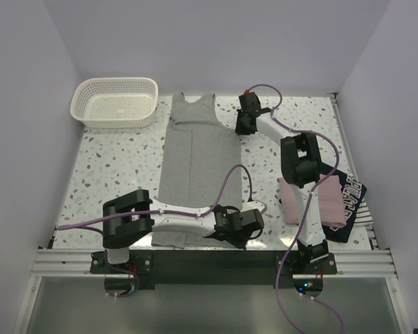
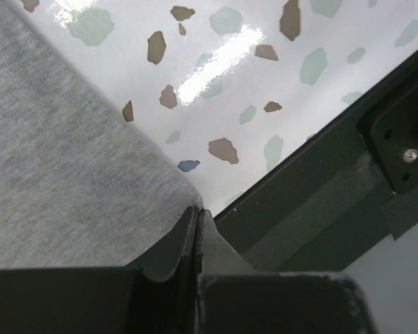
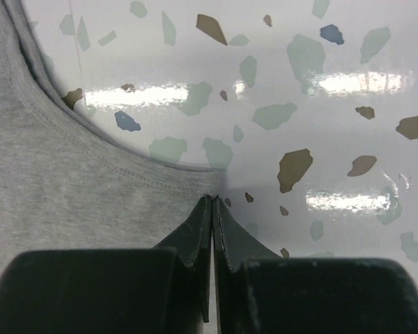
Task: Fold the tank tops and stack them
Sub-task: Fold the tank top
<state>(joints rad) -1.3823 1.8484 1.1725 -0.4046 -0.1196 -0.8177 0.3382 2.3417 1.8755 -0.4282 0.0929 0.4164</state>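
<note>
The grey tank top (image 1: 195, 156) lies flat and lengthwise on the table's middle, neck at the far end. My left gripper (image 1: 228, 221) is at its near right hem corner (image 2: 90, 174). In the left wrist view the left gripper (image 2: 197, 210) is shut, with the cloth's corner pinched at its tips. My right gripper (image 1: 241, 129) is at the far right side, just below the armhole. In the right wrist view the right gripper (image 3: 213, 200) is shut on that grey edge (image 3: 90, 188). The folded pink tank top (image 1: 312, 202) lies at the right, partly over the navy tank top (image 1: 350, 202).
A white lattice basket (image 1: 115, 103) stands at the far left corner. The table's dark front rail (image 2: 320, 202) runs just beside my left fingertips. The right arm (image 1: 303, 160) reaches over the pink and navy tops.
</note>
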